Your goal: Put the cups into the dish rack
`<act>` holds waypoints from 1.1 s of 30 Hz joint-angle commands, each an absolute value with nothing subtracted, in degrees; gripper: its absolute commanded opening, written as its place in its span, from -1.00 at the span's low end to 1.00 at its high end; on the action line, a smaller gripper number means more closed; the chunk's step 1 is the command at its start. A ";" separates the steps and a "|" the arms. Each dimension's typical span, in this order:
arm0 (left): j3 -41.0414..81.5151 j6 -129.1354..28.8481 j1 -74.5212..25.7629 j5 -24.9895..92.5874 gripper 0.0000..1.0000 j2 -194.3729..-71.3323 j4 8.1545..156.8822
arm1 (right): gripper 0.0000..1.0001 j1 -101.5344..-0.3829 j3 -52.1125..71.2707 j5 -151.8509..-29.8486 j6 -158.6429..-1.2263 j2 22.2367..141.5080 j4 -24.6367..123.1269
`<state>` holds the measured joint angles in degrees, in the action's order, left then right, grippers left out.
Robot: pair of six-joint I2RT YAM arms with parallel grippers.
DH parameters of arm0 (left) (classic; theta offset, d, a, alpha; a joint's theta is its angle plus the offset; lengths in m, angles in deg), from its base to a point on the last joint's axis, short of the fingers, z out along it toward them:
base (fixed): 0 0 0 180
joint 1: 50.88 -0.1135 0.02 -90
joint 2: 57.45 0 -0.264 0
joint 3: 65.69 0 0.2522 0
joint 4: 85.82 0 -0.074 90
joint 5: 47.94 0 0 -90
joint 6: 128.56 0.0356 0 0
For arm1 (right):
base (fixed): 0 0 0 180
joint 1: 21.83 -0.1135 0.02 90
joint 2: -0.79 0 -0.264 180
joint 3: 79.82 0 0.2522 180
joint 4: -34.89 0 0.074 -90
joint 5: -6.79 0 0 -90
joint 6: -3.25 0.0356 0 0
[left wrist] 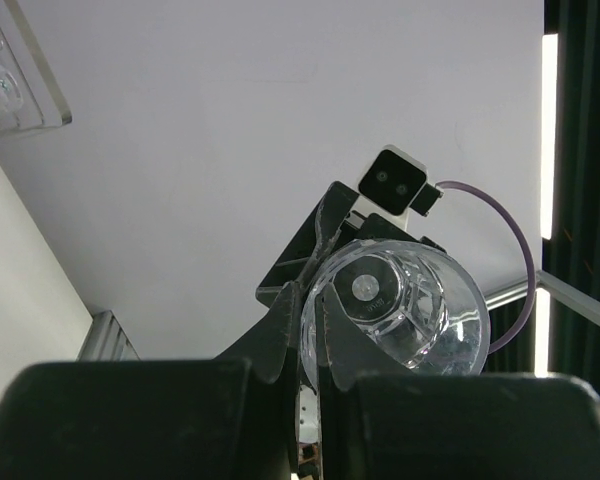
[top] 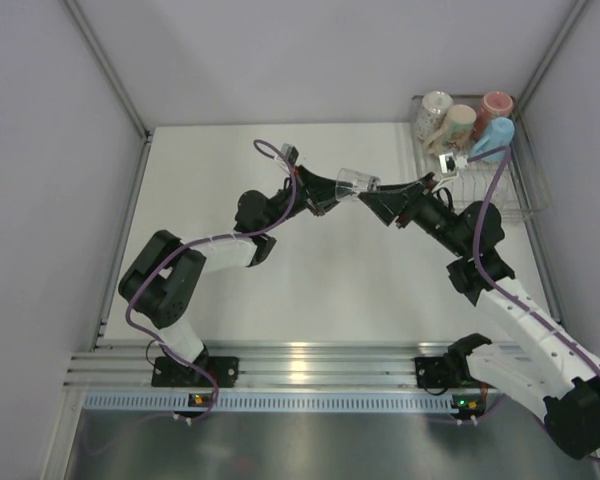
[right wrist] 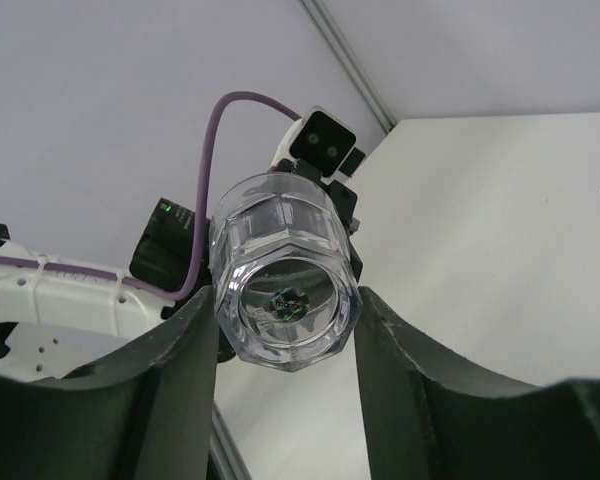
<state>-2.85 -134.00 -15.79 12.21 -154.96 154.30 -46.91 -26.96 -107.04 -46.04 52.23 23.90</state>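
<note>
Clear glass tumbler (top: 357, 181) held mid-air btwn arms, apparently for handover. Wall pinched by left gripper (left wrist: 305, 335). Right gripper (right wrist: 285, 345) fingers spread round it, clamp unclear. Four mugs (top: 465, 120) seated in dish rack (top: 500, 195), back right.

Pinching wall of clear glass (left wrist: 415, 315) between left gripper (left wrist: 311, 310) fingers (left wrist: 280, 335); facing opposite wrist camera (left wrist: 395, 180), purple cable (left wrist: 515, 250) looping beside, white wall (left wrist: 230, 100) filling background.
</note>
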 commanded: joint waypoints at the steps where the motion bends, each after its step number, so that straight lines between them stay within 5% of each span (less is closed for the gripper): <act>1: -3.15 -133.84 -15.02 11.30 -1.00 -155.71 177.97 | -0.16 -49.25 -27.03 -108.79 -44.83 52.03 15.78; 9: -3.41 -133.75 -14.93 10.24 -1.00 -155.97 177.89 | -0.81 -49.25 -28.70 -105.80 -44.65 50.37 14.28; 11: -3.68 -133.57 -15.02 9.98 -0.84 -156.06 177.89 | -1.00 -49.25 -28.70 -105.01 -44.74 49.93 14.90; 16: -4.38 -133.05 -15.02 9.80 -0.08 -155.80 177.80 | -1.00 -49.25 -29.14 -101.06 -45.79 47.99 16.83; 19: -5.08 -132.87 -15.02 10.07 0.21 -155.71 177.80 | -1.00 -49.25 -28.01 -99.30 -47.63 47.47 20.34; 25: -7.63 -133.66 -15.63 12.26 0.43 -156.41 177.80 | -1.00 -49.25 -24.67 -92.10 -51.24 46.50 30.08; 28: -9.13 -134.01 -16.69 13.14 0.97 -156.50 177.71 | -1.00 -49.17 -23.52 -87.79 -52.99 45.53 35.26; 33: -10.10 -133.76 -18.36 11.57 0.97 -156.59 174.91 | -1.00 -48.46 -20.36 -77.09 -57.21 45.35 44.41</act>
<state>-10.04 -134.50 -17.49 12.17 -156.73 154.00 -48.33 -24.58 -86.52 -52.95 46.61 39.28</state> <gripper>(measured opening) 0.983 0.510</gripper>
